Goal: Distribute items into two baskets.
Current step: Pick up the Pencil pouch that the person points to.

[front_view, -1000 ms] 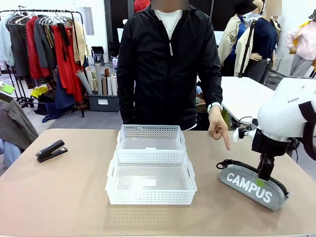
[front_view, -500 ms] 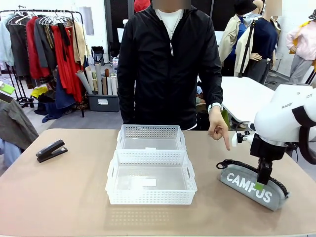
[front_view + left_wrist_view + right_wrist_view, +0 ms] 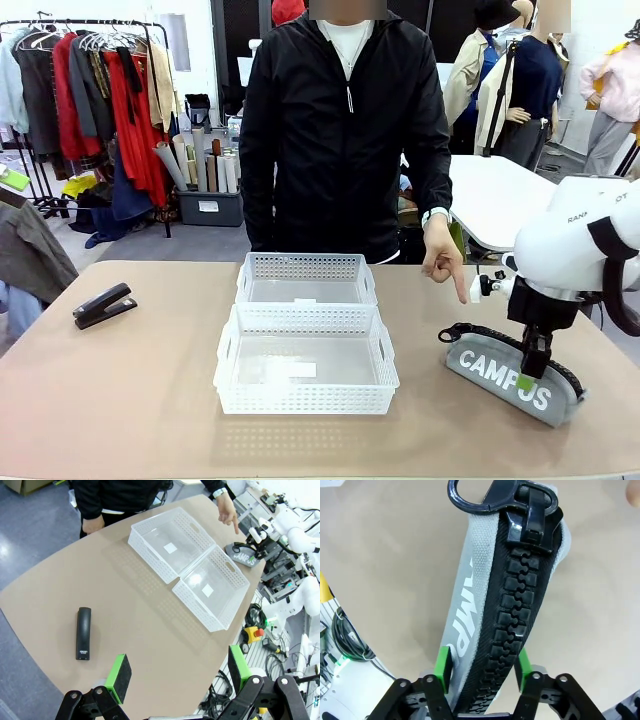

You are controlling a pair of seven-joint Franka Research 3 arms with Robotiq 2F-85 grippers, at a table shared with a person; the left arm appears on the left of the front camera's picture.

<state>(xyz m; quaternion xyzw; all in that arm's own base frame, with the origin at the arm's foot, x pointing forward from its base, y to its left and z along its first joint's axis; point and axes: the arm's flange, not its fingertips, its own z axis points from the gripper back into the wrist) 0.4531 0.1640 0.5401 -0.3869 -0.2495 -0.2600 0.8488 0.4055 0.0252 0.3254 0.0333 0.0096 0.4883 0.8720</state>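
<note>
Grey oblong zip pouch with white "CAMPUS" lettering [image 3: 478, 362] stands upright on the tan tabletop [image 3: 130, 400], directly between the right jaws. Its long axis runs straight ahead from them, across their closing line, black zip uppermost. Right jaws narrowed onto it, green pads [image 3: 443, 668] against both flanks; not lifted. Two white lattice plastic baskets [image 3: 305, 375] sit well off to these jaws' left. Left jaws gape wide, empty, far from the pouch. Versus a second ago: right jaws lower, pouch unmoved, person's hand [image 3: 441, 262] pointing as before.
</note>
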